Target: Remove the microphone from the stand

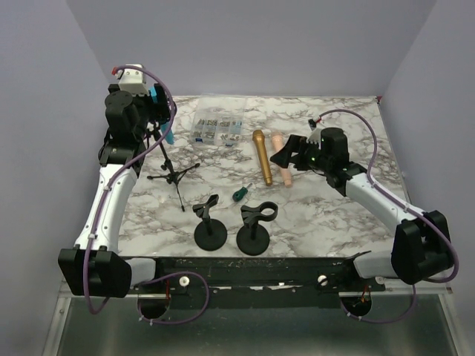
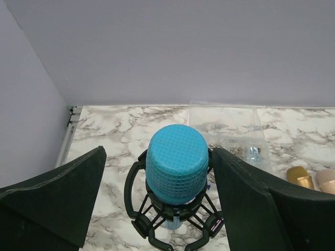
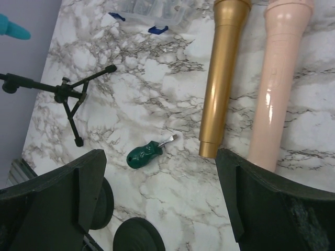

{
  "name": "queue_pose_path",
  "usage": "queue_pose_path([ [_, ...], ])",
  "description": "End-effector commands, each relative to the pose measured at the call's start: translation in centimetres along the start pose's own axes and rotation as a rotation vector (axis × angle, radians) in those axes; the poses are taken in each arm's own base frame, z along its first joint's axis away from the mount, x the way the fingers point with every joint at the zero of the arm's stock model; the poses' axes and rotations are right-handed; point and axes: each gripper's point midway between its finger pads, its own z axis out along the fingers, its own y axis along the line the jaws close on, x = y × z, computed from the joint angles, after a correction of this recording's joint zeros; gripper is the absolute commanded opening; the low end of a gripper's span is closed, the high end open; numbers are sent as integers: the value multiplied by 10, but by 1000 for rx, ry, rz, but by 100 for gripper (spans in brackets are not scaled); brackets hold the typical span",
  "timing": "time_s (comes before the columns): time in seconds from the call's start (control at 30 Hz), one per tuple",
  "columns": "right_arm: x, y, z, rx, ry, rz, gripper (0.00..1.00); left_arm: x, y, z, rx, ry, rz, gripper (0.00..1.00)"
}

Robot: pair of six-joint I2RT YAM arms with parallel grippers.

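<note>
Between tips of left pincer (image 2: 158,168): blue microphone (image 2: 177,162) in shock mount (image 2: 126,188) | pincer spread, not clamped

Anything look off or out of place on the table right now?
Nothing spilled or broken. A green screwdriver lies loose near the tripod stand; the gold microphone and pink microphone lie flat while two round-base stands sit empty.

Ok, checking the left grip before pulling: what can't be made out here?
Top external: the left gripper hides most of the blue microphone.
Left wrist: the microphone's head hides its body; the bottom edge cuts the shock mount.
Right wrist: the top edge cuts off the gold microphone and pink microphone heads.
Top external: clear box contents too small.
</note>
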Motion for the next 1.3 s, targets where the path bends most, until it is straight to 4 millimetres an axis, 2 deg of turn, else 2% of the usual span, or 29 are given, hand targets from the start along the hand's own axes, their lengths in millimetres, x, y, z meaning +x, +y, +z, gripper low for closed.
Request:
queue_pose_path([
  [0.0, -6, 22, -8, 3, -5, -22, 95, -7, 2, 0, 21, -6, 12, 79],
  [0.03, -6, 25, -8, 2, -6, -26, 95, -6, 3, 0, 18, 0, 7, 76],
  [0.23, -8, 38, -12, 2, -6, -39, 95, -7, -1, -7, 70, 5, -37, 42],
  [0.27, -10, 41, -13, 1, -9, -41, 95, -8, 6, -8, 60, 2, -45, 39],
  [0.47, -18, 49, -20, 6, -23, -53, 95, -31, 0, -14, 96, -35, -48, 26],
  [0.7, -25, 52, -29, 22, -39, -74, 95, -51, 1, -13, 66, -43, -17, 19],
  [0.73, -25, 51, -30, 26, -39, -75, 95, -53, -9, -12, 87, -39, -10, 17],
  [0.8, -25, 51, -31, 28, -39, -76, 95, -63, -13, -12, 87, -42, 15, 14],
  [0.93, -24, 52, -32, 25, -34, -76, 95, -97, -18, -25, 77, -77, 43, 5],
  [1.13, -24, 52, -33, 24, -35, -71, 95, -176, -19, -79, 33, -261, 64, 0],
  [1.2, -24, 53, -32, 21, -32, -69, 95, -191, -22, -99, 43, -312, 82, 0],
  [1.27, -24, 55, -32, 17, -34, -64, 95, -198, -28, -118, 84, -347, 68, 0],
])
